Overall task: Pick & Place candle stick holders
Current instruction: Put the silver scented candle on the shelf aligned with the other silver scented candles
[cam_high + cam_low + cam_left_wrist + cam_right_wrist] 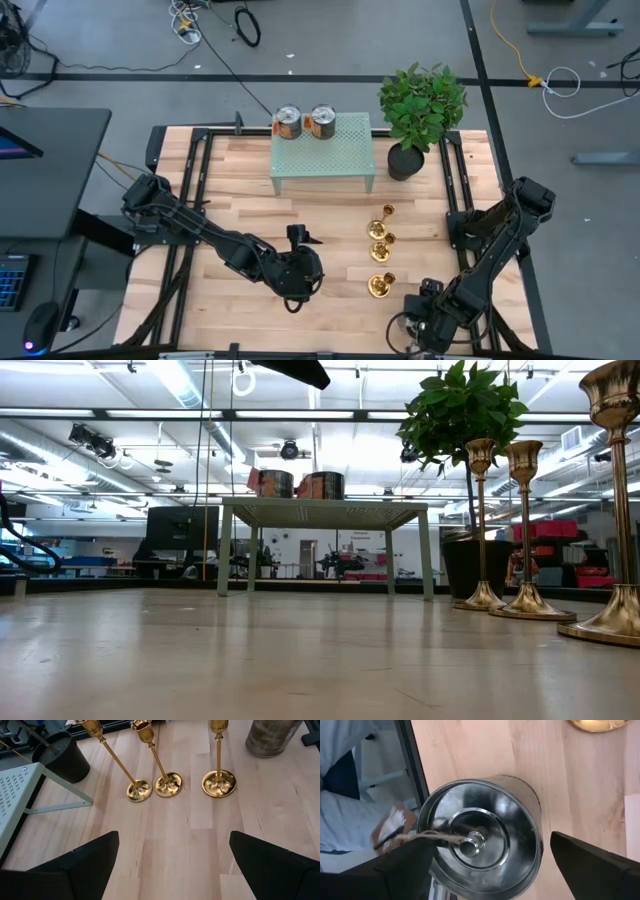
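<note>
I see 3 gold candle stick holders standing upright in a line on the desk, right of centre, in front of the green mesh stand; the nearest one sits well apart from the other 2, whose bases are close together. My left gripper hangs over the desk to their left with its fingers spread wide and nothing between them, facing the 3 bases. My right gripper is at the near edge of the desk, fingers apart, empty, just above a shiny metal tin with twine on its lid knob. 2 cans rest on the stand beside a potted plant
</note>
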`<state>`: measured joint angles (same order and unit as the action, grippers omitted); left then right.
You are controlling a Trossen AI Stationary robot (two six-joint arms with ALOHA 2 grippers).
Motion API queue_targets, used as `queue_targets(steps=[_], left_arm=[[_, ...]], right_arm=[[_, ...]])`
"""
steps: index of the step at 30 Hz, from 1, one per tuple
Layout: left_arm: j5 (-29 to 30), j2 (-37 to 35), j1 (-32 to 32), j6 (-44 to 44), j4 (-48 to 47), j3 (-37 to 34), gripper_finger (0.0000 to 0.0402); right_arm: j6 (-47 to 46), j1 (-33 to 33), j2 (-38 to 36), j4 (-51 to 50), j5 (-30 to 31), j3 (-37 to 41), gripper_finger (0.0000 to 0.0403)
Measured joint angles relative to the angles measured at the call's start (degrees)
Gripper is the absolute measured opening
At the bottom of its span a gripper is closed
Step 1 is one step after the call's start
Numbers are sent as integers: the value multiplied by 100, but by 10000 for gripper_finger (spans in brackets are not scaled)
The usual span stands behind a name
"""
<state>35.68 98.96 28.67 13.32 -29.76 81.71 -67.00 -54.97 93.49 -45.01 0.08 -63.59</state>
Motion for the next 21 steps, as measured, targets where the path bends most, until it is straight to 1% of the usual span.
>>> queue_targets(steps=[8,21], left_arm=[[0,0,0,0,0,0,390],[0,0,0,0,2,0,390]], right_arm=[[-105,-1,-91,-207,145,13,400],[-194,6,-111,-433,216,4,400]])
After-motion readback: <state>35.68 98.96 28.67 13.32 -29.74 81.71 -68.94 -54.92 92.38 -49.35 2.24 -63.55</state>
